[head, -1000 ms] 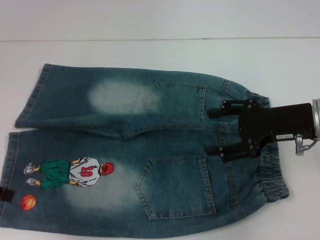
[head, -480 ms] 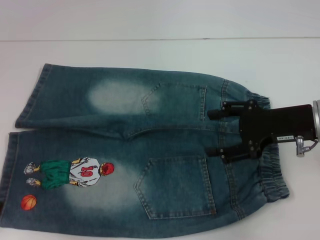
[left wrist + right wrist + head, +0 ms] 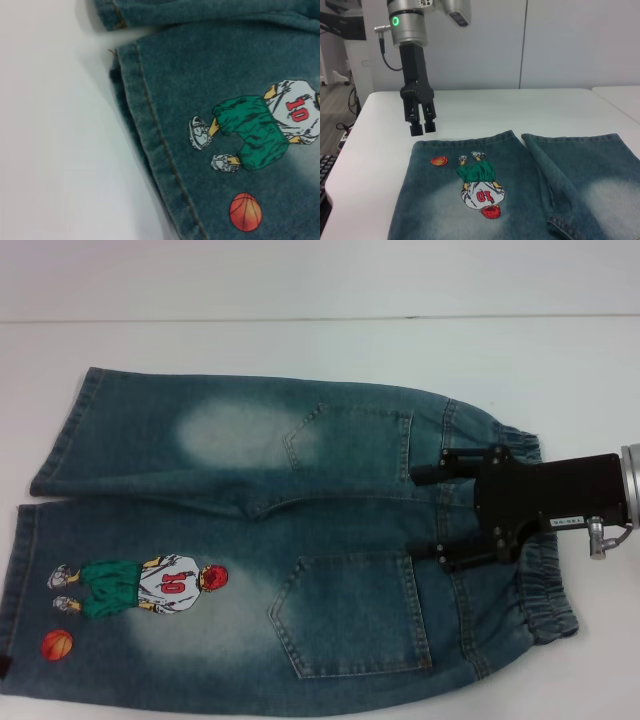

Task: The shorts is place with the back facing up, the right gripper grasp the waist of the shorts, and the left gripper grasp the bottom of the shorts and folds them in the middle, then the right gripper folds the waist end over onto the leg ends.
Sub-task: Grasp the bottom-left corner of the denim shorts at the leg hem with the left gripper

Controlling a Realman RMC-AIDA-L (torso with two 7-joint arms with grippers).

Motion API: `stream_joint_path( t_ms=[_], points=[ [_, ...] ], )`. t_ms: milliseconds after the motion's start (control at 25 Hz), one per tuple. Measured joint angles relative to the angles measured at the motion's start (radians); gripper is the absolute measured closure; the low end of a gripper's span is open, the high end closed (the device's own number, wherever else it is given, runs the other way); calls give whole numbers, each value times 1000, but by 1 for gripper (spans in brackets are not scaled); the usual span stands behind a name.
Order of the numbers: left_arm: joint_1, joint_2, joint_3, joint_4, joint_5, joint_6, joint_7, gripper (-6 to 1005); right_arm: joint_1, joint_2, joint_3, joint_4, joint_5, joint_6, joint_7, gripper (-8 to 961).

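Hovering my black white-labelled right gripper (image 3: 432, 515) open over faded-denim shorts (image 3: 260, 540) waist (image 3: 545, 585) | left gripper (image 3: 420, 129) near-closed above hem, empty | no fold yet

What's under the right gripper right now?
The right gripper, fingers open, is over the waist of the shorts, spanning denim between the two back pockets. Its black body hides part of the elastic band. The left gripper hangs above the table by the leg hem.
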Motion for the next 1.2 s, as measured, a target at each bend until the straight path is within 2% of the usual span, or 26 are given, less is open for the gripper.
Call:
stream_joint_path(
  t_ms=[1200],
  points=[
    [5, -6, 104, -38, 0, -33, -50, 216, -2, 0, 1, -1, -1, -17, -2, 70]
  ],
)
